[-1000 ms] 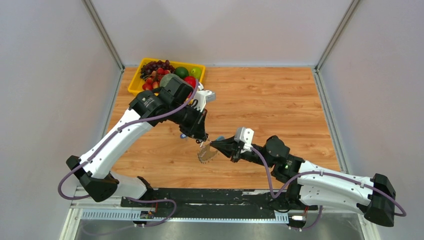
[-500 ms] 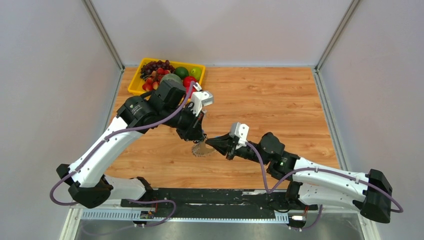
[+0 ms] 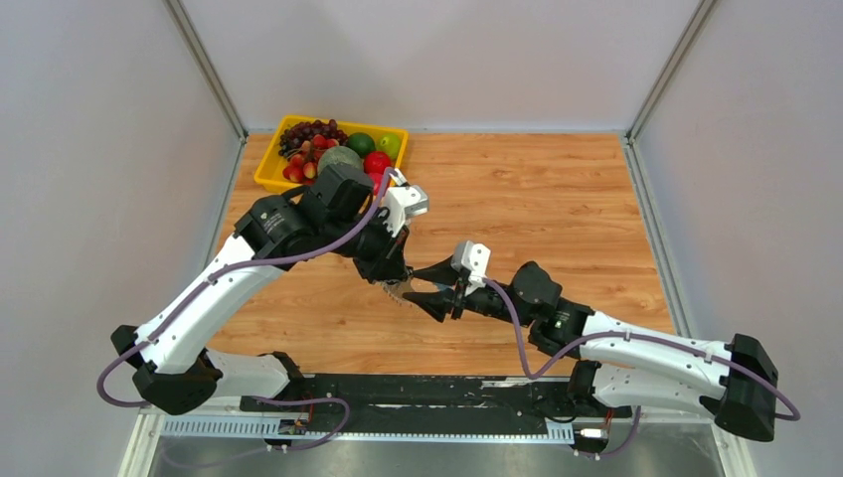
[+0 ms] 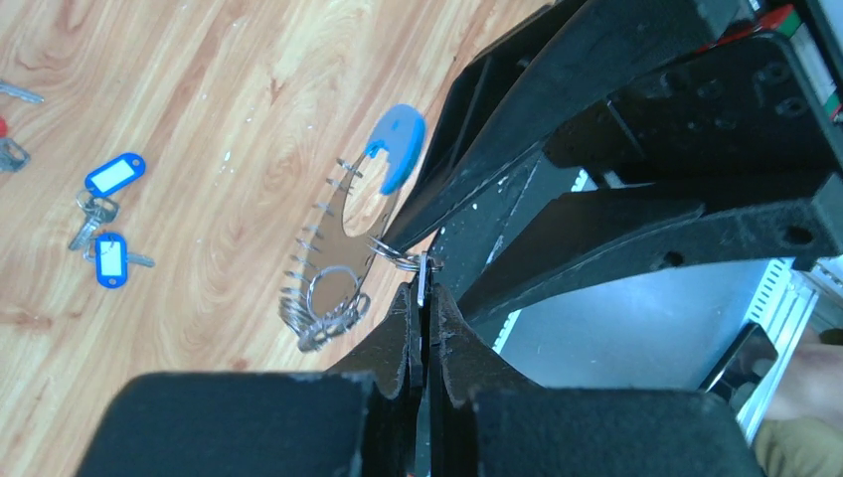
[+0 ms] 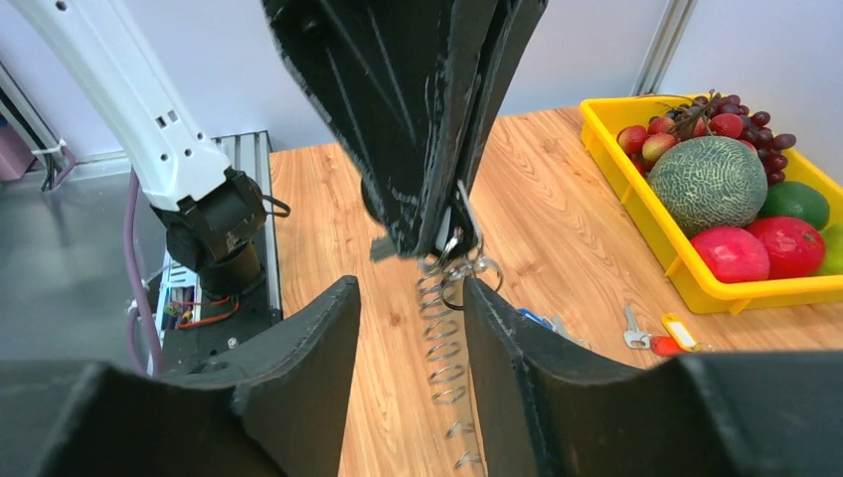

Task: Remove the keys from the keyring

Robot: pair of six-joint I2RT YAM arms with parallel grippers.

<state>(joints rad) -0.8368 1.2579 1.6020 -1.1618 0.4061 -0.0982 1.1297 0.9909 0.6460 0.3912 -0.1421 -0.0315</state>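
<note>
Pale walls (image 3: 99, 149) enclose a wooden table (image 3: 557, 199) bearing maybe two blue-tagged keys (image 4: 111, 174).

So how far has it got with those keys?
Some are off: blue-tagged keys lie loose on the table. Right now the left hand pinches the keyring at its edge, while the right hand sits open around its hanging part. Plenty of silvery pieces are still on it.

Same build both sides: left arm (image 3: 219, 283) and right arm (image 3: 656, 356) have white shells, chunky black joints, matte black wedge-shaped jaws, a purple cable (image 3: 521, 348) looping along each, and a small white camera block (image 3: 409, 202) by the wrist.
</note>
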